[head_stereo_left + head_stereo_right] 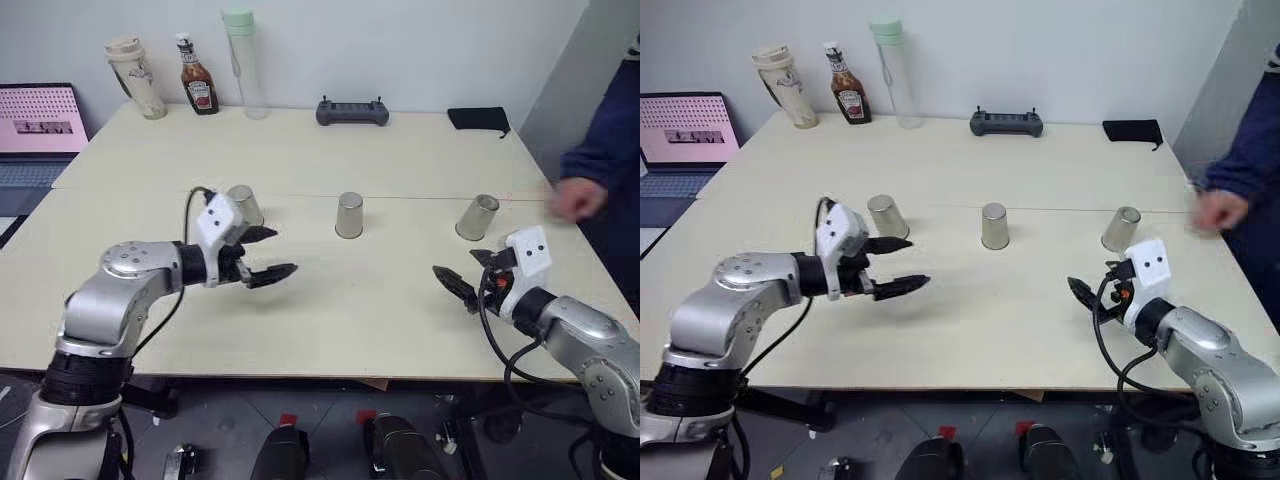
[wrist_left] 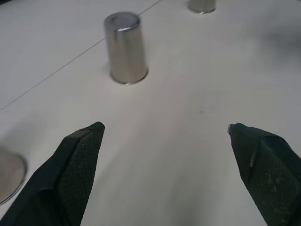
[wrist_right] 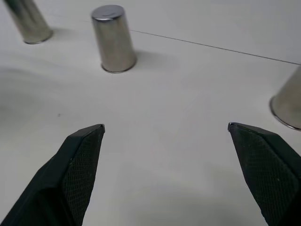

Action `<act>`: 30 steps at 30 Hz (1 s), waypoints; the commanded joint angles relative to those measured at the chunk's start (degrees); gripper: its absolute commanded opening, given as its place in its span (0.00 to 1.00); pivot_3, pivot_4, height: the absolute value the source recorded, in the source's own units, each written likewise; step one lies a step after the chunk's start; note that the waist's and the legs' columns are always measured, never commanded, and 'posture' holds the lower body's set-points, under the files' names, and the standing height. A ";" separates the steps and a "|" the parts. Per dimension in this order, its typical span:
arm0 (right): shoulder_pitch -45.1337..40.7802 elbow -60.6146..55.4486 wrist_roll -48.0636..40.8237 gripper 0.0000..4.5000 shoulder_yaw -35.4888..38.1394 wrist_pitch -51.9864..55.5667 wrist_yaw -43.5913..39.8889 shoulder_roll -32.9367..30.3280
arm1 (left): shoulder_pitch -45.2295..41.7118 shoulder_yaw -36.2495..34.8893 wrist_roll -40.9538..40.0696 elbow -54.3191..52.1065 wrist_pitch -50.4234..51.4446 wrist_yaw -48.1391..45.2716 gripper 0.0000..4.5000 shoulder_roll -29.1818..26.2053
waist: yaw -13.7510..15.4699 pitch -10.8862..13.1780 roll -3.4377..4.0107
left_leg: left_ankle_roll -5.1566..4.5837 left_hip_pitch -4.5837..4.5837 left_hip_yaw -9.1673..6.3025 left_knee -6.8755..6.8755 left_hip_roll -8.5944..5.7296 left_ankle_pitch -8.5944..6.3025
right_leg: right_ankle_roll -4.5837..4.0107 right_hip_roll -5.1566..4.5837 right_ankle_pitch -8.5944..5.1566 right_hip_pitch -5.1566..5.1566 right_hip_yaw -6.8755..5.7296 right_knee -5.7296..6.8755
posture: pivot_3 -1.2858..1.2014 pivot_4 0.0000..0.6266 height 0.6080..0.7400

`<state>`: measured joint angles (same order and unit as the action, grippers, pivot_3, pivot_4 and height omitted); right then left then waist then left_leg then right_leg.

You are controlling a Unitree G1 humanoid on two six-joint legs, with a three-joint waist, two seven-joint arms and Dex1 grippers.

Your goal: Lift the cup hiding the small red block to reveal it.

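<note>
Steel cups, three inverted on the tabletop (image 1: pixel 400 300) at 10 (image 1: pixel 245 204), 12 (image 1: pixel 349 215) and 2 o'clock (image 1: pixel 477 217); light, rigid, slick, grip mid-wall; block hidden; both fingers open, left (image 1: pixel 266 254), right (image 1: pixel 463 275).

Pale cream tabletop (image 1: pixel 400 150), two slabs butted together, thin seam running across the middle. Plain white wall (image 1: pixel 400 40) behind the far edge. Grey panel (image 1: pixel 575 70) past the far right corner. Dark grey floor (image 1: pixel 230 420) below the near edge. Light is even and soft, shadows faint.
</note>
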<state>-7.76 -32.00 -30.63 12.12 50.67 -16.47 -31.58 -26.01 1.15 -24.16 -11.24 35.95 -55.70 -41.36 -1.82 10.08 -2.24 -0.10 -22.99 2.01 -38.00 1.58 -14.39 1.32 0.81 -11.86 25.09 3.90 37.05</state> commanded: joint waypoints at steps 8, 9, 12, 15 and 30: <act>-16.22 34.63 14.40 0.99 -1.13 -19.35 3.46 2.33 | -14.07 14.63 10.05 9.12 -9.25 10.88 1.00 22.89 | -0.22 -0.02 0.00 | -0.02 0.12 0.17 -0.16 -0.13 0.02 | 0.28 0.08 0.18 -0.17 0.24 -0.03 | 0.52 0.24 1.00; -17.86 38.54 14.82 0.99 -1.33 -21.45 2.78 2.77 | -14.74 15.02 10.55 10.29 -9.67 12.09 1.00 24.98 | -0.26 -0.02 0.00 | -0.02 0.11 0.18 -0.15 -0.14 0.02 | 0.40 0.09 0.26 -0.17 0.24 -0.04 | 0.52 0.24 1.00; -23.15 49.47 15.44 0.99 -1.50 -27.29 0.39 4.41 | -16.40 15.09 11.36 13.57 -10.50 14.82 1.00 30.26 | -0.57 -0.02 0.00 | -0.03 0.08 0.17 -0.02 -0.14 0.01 | 0.51 0.15 0.33 -0.08 0.23 -0.06 | 0.52 0.24 1.00; -26.82 56.89 17.00 0.99 -1.83 -31.49 -0.27 4.79 | -16.90 14.94 11.94 15.13 -11.06 15.35 1.00 32.20 | -0.64 -0.03 0.07 | -0.03 0.03 0.14 0.04 -0.13 0.01 | 0.47 0.20 0.33 0.01 0.24 -0.04 | 0.52 0.24 1.00; -46.94 96.30 22.68 0.99 -1.85 -50.91 -1.79 5.23 | -18.05 14.05 12.36 20.62 -12.44 16.54 1.00 35.71 | -1.42 -0.02 0.11 | -0.03 0.04 0.11 0.04 -0.11 0.01 | 0.50 0.11 0.34 -0.05 0.26 -0.05 | 0.52 0.24 1.00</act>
<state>-52.53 62.70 -8.19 9.58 2.53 -18.01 -25.89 -42.46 16.44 -12.07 9.94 24.74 -39.36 -6.19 -3.24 10.05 -2.13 -0.13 -22.96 2.13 -37.96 1.47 -14.38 1.81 0.93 -11.52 25.04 4.17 37.00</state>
